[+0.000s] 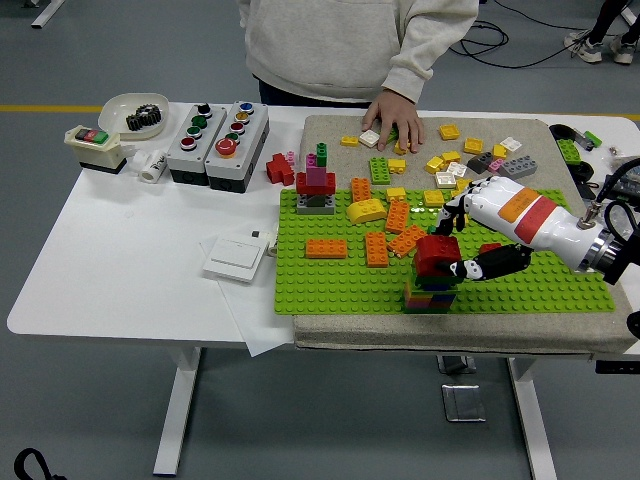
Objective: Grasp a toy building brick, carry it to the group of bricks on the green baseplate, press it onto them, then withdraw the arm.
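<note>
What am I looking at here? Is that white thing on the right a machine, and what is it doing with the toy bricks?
You see one picture, taken from a camera on the robot's head, looking down over a white table. The white and black shape coming in from the right is the robot's right hand, with five fingers. It grips a red brick set on top of a small brick stack on the green baseplate. Loose orange bricks lie on the plate. At the far side stands a person, one hand resting among small loose bricks. At the left sit two button boxes. The robot's left arm is out of view.
</note>
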